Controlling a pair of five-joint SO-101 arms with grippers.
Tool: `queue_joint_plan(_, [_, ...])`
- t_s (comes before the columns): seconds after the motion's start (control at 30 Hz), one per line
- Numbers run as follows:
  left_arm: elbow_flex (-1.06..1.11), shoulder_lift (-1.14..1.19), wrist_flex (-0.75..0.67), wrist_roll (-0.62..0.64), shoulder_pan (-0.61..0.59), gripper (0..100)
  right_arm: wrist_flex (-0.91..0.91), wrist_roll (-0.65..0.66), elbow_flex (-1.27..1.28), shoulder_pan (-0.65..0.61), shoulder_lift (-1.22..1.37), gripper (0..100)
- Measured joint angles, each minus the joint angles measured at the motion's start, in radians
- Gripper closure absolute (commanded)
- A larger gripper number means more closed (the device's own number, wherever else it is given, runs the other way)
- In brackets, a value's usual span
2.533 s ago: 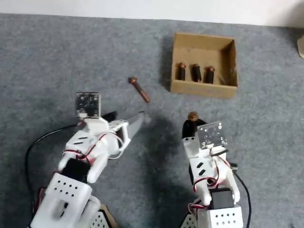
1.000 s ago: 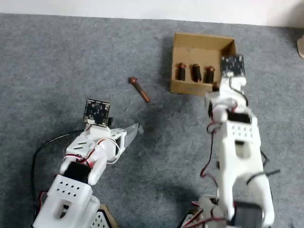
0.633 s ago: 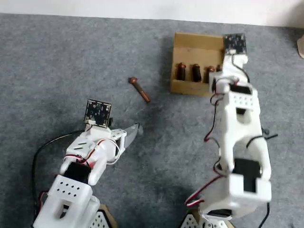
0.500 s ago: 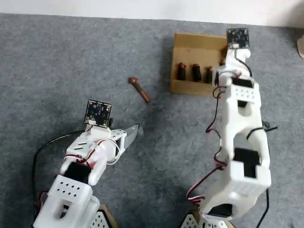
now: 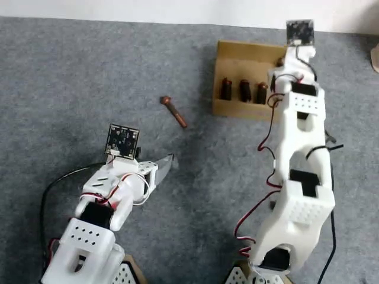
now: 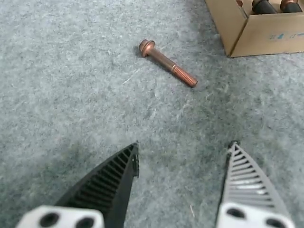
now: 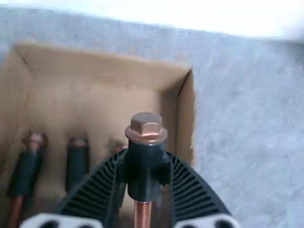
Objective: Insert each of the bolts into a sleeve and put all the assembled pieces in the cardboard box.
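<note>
1. The right gripper (image 7: 143,164) is pinching a sleeved bolt (image 7: 145,137) by its black sleeve, one finger on each side. It hangs over the right end of the cardboard box (image 7: 95,71).
2. The held piece's long axis runs in line with the fingers. The copper head sticks out past the fingertips and the threaded end points back toward the wrist.
3. Under and beside it, three finished pieces (image 5: 244,90) lie side by side in the box, which sits near the table's far edge, right of the middle. Their long axes run front to back, parallel to each other, with the heads toward the box's far wall.
4. The left gripper (image 6: 184,146) is spread wide with nothing in it, low over the grey table (image 5: 89,71) on the near left side.
5. Ahead of it a loose bolt (image 6: 167,62) lies flat on the table, near the box's front left corner but apart from it. Its long axis is diagonal: the head points toward the table's far left corner and the threaded tip toward the near right.
6. Progress, as I judge it: three pieces are boxed and a fourth is assembled and poised for release, so that one only needs letting go. The loose bolt is what is left; it has yet to be picked up, fitted into a sleeve and carried to the box.
</note>
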Motion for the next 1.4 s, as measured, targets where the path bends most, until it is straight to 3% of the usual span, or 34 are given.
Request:
queue_joint_plan(0.2, [0.0,0.0,0.0,0.0,0.0,72,-0.002,0.0,-0.006,0.031,0.141,99.0])
queue_joint_plan(0.37, [0.0,0.0,0.0,0.0,0.0,72,0.0,-0.002,-0.018,0.035,0.157,82.2])
queue_joint_plan(0.47, [0.0,0.0,0.0,0.0,0.0,72,0.049,-0.009,-0.035,0.032,0.157,84.8])
queue_joint_plan(0.6, [0.0,0.0,0.0,0.0,0.0,72,0.176,-0.012,-0.126,0.034,0.157,89.3])
queue_joint_plan(0.83, [0.0,0.0,0.0,0.0,0.0,72,0.45,-0.012,-0.35,0.051,0.157,89.2])
queue_joint_plan(1.13, [0.0,0.0,0.0,0.0,0.0,72,0.835,-0.127,-0.621,0.052,0.157,89.2])
queue_joint_plan(1.4, [0.0,0.0,-0.003,0.0,0.0,72,1.145,-0.138,-0.738,0.052,0.155,89.2])
